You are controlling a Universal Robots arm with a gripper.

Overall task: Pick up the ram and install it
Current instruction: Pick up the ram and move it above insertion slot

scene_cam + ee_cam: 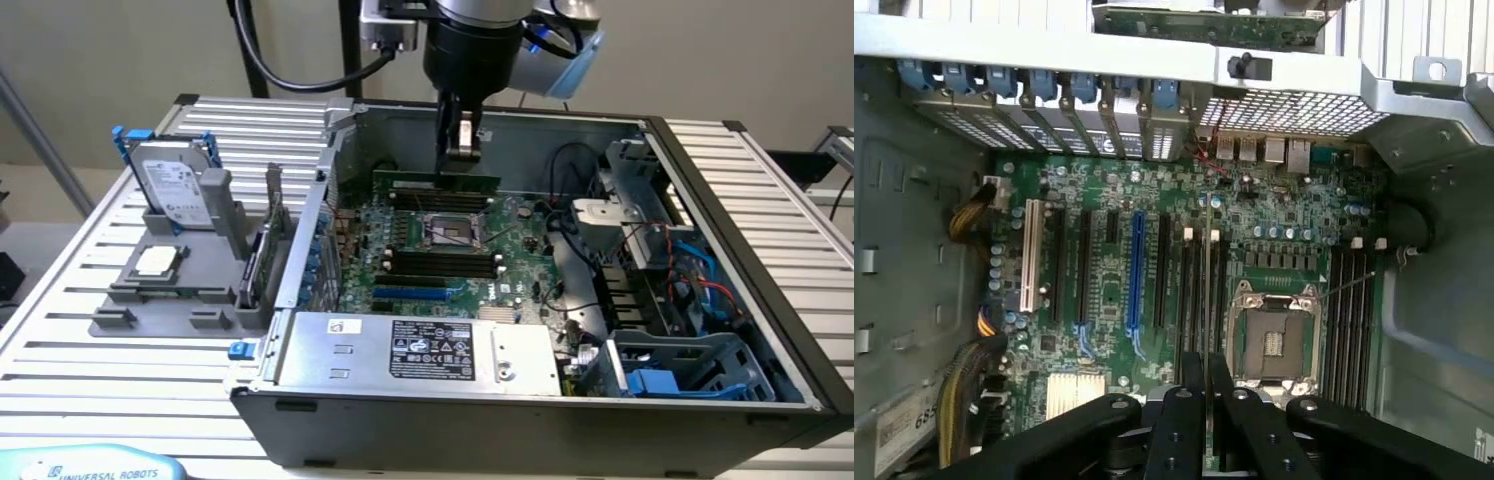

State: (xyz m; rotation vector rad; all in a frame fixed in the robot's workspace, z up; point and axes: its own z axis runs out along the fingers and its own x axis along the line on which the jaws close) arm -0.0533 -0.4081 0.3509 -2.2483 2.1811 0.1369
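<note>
one flat green ram (416, 183) in claw (461, 154)

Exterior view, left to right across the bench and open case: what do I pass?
Hard drive → expansion card → ram, gripped by the tool → blue drive cage.

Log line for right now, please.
gripper: shut on ram | ram: edge-down over memory slots beside CPU socket | seated: cannot tell
</note>
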